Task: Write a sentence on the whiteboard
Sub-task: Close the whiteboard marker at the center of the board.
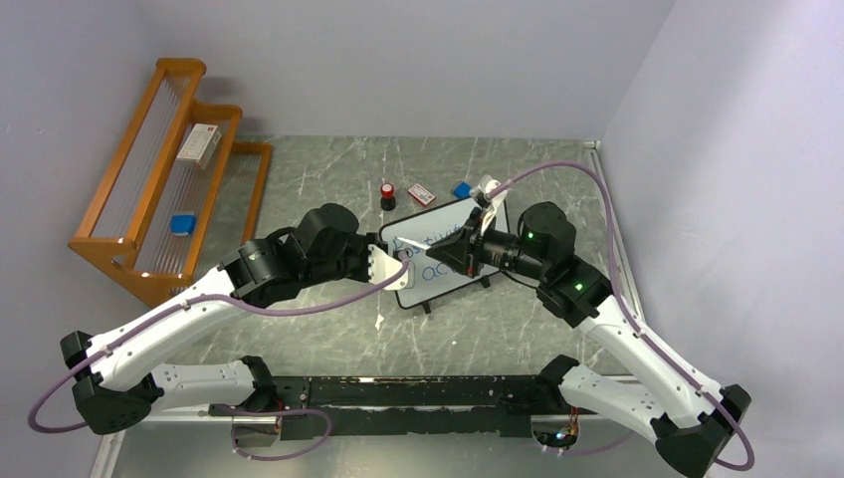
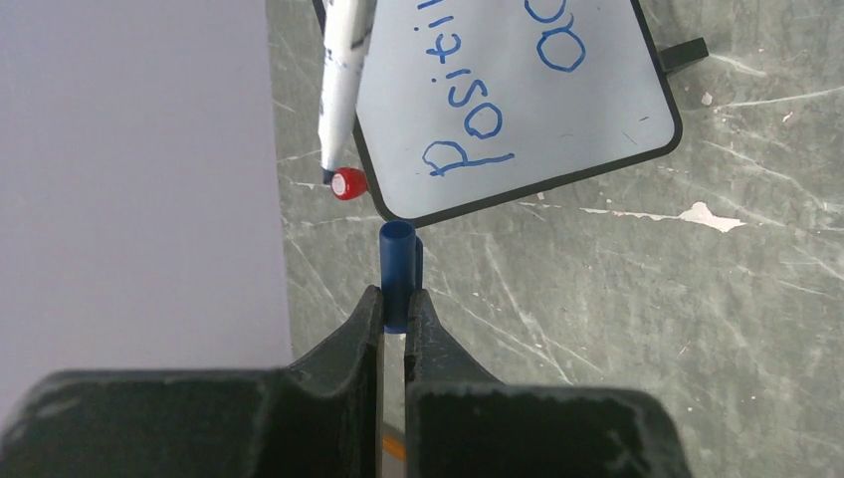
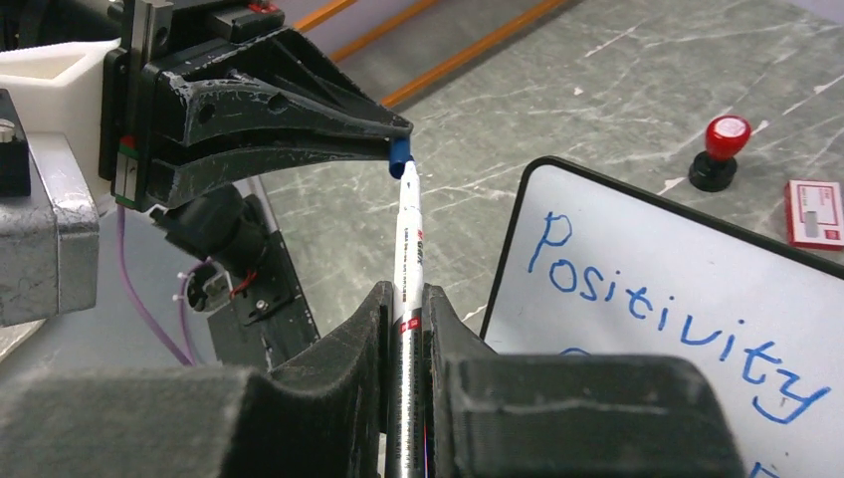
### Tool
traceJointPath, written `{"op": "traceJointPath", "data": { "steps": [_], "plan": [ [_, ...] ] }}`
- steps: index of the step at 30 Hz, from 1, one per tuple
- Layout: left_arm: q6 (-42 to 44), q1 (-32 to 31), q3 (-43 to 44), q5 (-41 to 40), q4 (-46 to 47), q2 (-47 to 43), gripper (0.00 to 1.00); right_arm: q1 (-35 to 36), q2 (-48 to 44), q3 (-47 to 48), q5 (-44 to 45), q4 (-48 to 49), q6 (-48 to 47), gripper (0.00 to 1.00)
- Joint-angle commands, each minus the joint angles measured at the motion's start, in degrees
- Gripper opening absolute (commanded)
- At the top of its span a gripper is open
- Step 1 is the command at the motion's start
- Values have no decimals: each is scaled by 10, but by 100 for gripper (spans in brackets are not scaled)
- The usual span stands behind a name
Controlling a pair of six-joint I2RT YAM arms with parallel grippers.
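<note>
One cap (image 2: 397, 251) in left hand (image 2: 394, 302): wrist views only

**Inspector:** Overhead view, position?
**Surveyor:** Fixed, high behind both arm bases, which sit along the bottom edge. It looks down and forward across the whole counter (image 1: 328, 169), from afar.
**Inspector:** Left wrist?
**Surveyor:** Very near, looking out along its own jaws at lower centre; whiteboard (image 2: 557, 110) at upper right.
**Inspector:** Right wrist?
**Surveyor:** Equally near, jaws at lower centre, facing the left arm's jaws at upper left; whiteboard at lower right.
**Inspector:** Overlap?
**Surveyor:** All three share the whiteboard. Both wrist views share the marker (image 2: 343, 80) and blue cap (image 2: 396, 269).
</note>
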Motion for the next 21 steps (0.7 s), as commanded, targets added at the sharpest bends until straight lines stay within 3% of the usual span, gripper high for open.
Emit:
{"op": "traceJointPath", "data": {
  "steps": [1, 21],
  "plan": [
    [21, -14, 17, -36, -4, 0, 5, -3, 8, 19, -44, -2, -11, 0],
    [30, -29, 17, -40, -7, 6, 5, -3, 34, 22, -54, -15, -17, 0]
  ]
}}
